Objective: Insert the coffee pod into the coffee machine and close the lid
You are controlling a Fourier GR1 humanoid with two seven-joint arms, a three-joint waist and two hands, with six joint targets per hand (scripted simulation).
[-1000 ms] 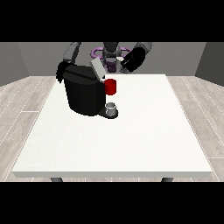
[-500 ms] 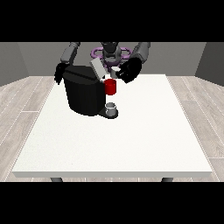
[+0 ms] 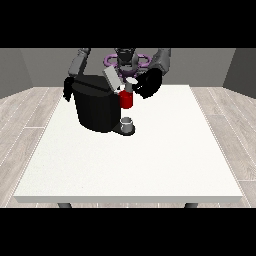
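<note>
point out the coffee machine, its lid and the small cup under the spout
coffee machine (image 3: 95, 107): front view, on the front of its black body
lid (image 3: 111, 78): front view, on the raised grey flap
small cup (image 3: 127, 122): front view, on its grey side

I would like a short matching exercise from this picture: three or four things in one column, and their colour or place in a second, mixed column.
Things:
1. coffee machine
2. lid
3. cup
4. table

Descriptions:
A. white, large
B. grey, raised at a slant
C. black, bulky body
D. small, grey, at the machine's base

Pairs: 1-C, 2-B, 3-D, 4-A
</note>
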